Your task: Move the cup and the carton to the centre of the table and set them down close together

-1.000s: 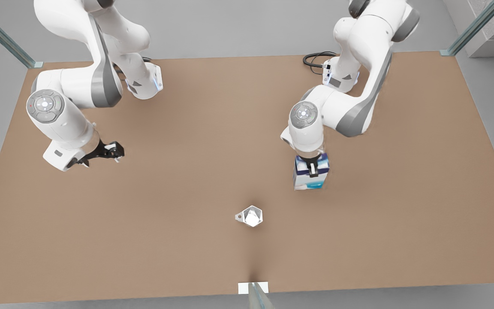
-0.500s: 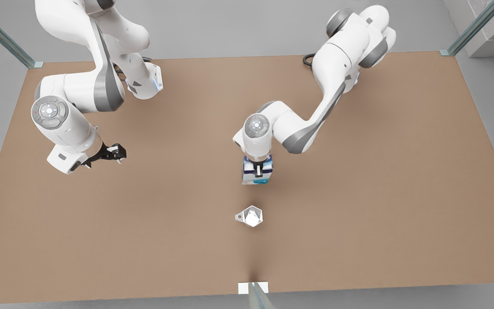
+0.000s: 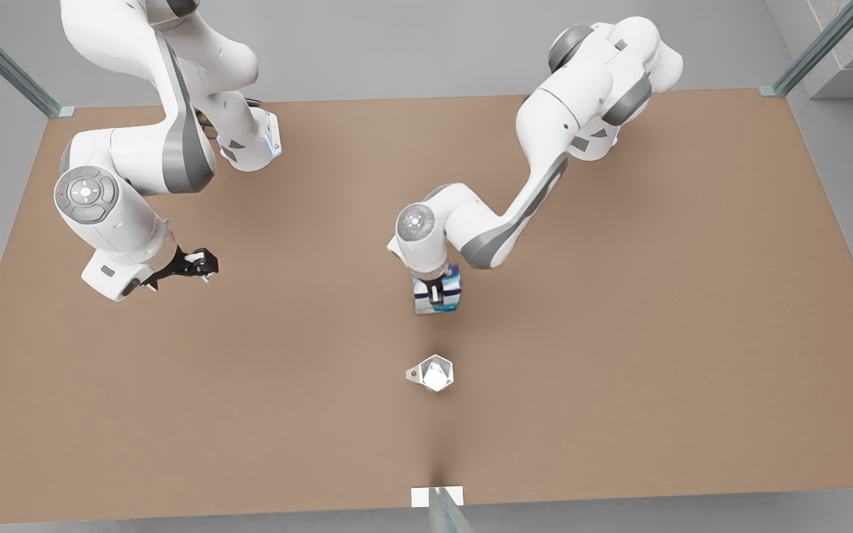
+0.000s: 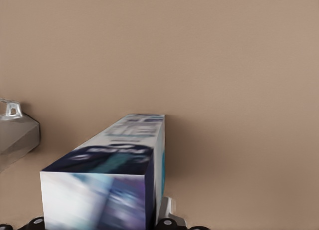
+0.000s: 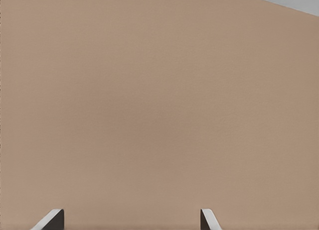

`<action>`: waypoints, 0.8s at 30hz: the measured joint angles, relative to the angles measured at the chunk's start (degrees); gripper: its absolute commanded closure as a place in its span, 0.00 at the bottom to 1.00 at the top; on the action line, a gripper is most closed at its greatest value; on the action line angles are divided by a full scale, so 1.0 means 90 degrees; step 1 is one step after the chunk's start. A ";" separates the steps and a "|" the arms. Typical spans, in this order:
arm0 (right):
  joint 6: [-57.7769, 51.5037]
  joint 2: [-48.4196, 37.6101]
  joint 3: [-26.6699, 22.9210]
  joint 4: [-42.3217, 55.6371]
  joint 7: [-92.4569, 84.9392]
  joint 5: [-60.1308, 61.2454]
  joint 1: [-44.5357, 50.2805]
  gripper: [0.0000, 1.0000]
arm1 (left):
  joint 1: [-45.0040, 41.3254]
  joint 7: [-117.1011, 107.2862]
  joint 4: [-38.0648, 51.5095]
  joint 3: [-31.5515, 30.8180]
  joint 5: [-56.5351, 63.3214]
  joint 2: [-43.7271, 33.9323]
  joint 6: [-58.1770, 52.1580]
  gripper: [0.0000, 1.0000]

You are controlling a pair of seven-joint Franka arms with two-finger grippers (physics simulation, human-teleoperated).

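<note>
The white and blue carton (image 3: 437, 297) stands upright near the middle of the brown table (image 3: 619, 370), with my left gripper (image 3: 436, 294) shut on its top from above. Whether the carton touches the table I cannot tell. In the left wrist view the carton (image 4: 114, 170) runs away from the camera, and the cup (image 4: 15, 138) sits beside it at the picture's edge. The silvery faceted cup (image 3: 432, 372) rests on the table a short way in front of the carton, nothing touching it. My right gripper (image 3: 201, 264) waits open over bare table at the front view's left, its fingers (image 5: 50, 221) apart.
The two arm bases (image 3: 249, 141) (image 3: 597, 137) stand along the table's far edge. A small white marker (image 3: 437, 496) with a glass post sits at the middle of the near edge. Glass posts (image 3: 811, 52) rise at the far corners.
My left arm has carried the carton toward the front view's left, from right of centre to just behind the cup, and sunk lower. The right arm barely moved; the cup stayed put.
</note>
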 measured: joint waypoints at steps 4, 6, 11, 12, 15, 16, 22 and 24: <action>0.0009 0.0009 0.0000 0.0000 0.0000 0.0000 0.0000 0.00 | -0.0016 0.0005 0.0009 0.0001 -0.0386 0.0002 -0.0009 0.01; 0.0010 0.0010 0.0000 0.0000 0.0000 0.0000 0.0003 0.00 | -0.0017 0.0005 0.0010 0.0001 -0.0474 0.0001 0.0001 0.01; 0.0000 0.0004 0.0000 0.0008 0.0000 0.0000 0.0008 0.00 | -0.0046 0.0006 0.0010 0.0001 -0.0504 0.0002 0.0104 0.01; 0.0000 0.0010 0.0000 0.0010 0.0000 0.0005 0.0006 0.00 | -0.0036 0.0005 0.0010 0.0001 -0.0497 0.0002 0.0161 0.01; -0.0010 0.0003 0.0000 0.0010 0.0000 0.0010 0.0009 0.00 | 0.0015 0.0001 0.0005 0.0001 -0.0482 -0.0007 0.0283 0.01; -0.0010 0.0006 0.0000 0.0010 0.0000 0.0010 0.0009 0.00 | 0.0043 0.0005 0.0004 0.0010 -0.0479 -0.0008 0.0329 0.01; -0.0019 0.0010 0.0000 0.0010 0.0000 0.0010 0.0000 0.00 | 0.0056 0.0030 0.0036 0.0069 -0.0496 -0.0102 0.0365 0.01; -0.0019 0.0010 0.0000 0.0010 0.0000 0.0015 0.0000 0.00 | 0.0091 0.0025 0.0039 0.0069 -0.0506 -0.0133 0.0324 0.01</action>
